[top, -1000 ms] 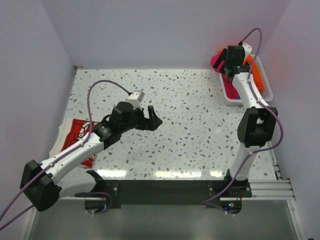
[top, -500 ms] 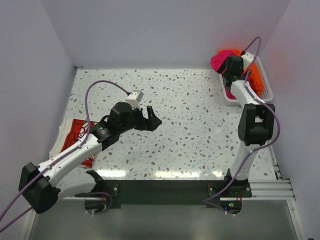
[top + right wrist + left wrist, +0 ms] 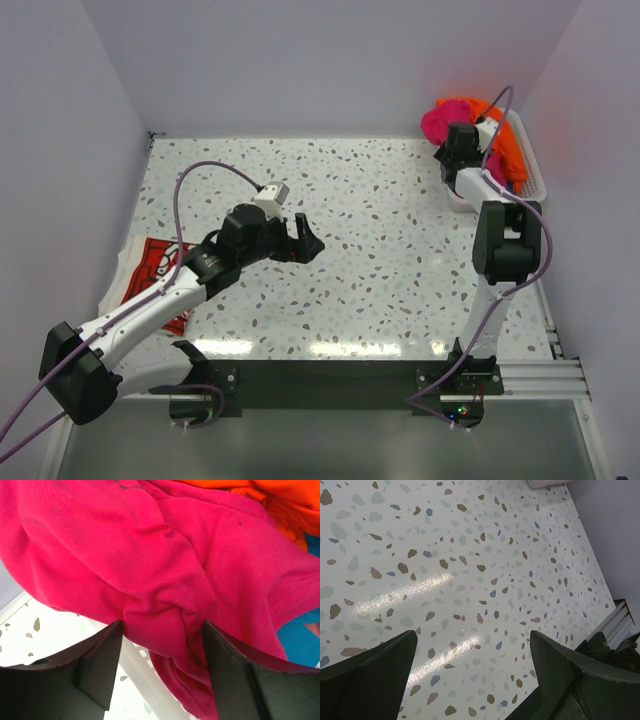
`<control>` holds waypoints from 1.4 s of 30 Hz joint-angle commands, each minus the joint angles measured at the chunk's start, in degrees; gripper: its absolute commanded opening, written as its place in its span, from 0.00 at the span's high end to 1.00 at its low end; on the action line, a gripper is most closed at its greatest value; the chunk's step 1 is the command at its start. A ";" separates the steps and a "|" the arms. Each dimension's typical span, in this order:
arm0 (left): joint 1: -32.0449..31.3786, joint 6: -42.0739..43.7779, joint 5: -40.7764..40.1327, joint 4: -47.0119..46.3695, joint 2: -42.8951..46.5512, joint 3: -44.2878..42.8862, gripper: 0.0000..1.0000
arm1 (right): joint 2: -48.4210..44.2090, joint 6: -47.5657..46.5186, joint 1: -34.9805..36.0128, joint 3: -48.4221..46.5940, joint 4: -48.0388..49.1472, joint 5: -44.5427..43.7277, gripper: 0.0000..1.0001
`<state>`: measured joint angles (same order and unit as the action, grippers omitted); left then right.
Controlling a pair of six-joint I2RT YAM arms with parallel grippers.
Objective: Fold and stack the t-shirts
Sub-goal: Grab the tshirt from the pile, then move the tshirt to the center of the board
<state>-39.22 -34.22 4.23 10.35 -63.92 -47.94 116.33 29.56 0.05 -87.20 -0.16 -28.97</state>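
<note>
A magenta-pink t-shirt (image 3: 438,120) (image 3: 165,555) lies heaped in the white basket (image 3: 537,182) at the back right, with an orange t-shirt (image 3: 505,140) (image 3: 280,500) beside it and a strip of teal-blue t-shirt (image 3: 300,640) under it. My right gripper (image 3: 458,152) (image 3: 162,627) is at the basket's left rim. Its jaws stand part-way open around a bunched fold of the pink shirt, and both fingers touch the cloth. A red t-shirt with white lettering (image 3: 160,265) lies at the table's left edge. My left gripper (image 3: 305,240) (image 3: 472,640) hovers open and empty above mid-table.
The basket's white slatted wall (image 3: 145,680) sits just under the right fingers. Walls close in the table on the left, back and right. The speckled tabletop (image 3: 380,230) stretches between the two arms.
The right arm has come down at the basket's rim, and the pink shirt now shows above it. The left arm has barely moved.
</note>
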 commanded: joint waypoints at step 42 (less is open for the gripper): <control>6.61 -3.84 -8.62 0.11 9.42 2.59 0.00 | -45.58 -9.02 31.32 2.30 1.68 12.16 1.00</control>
<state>-34.24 -35.79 -1.50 10.81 -57.54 -46.00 73.01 15.97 28.21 -80.58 5.34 -23.97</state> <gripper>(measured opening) 0.997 0.036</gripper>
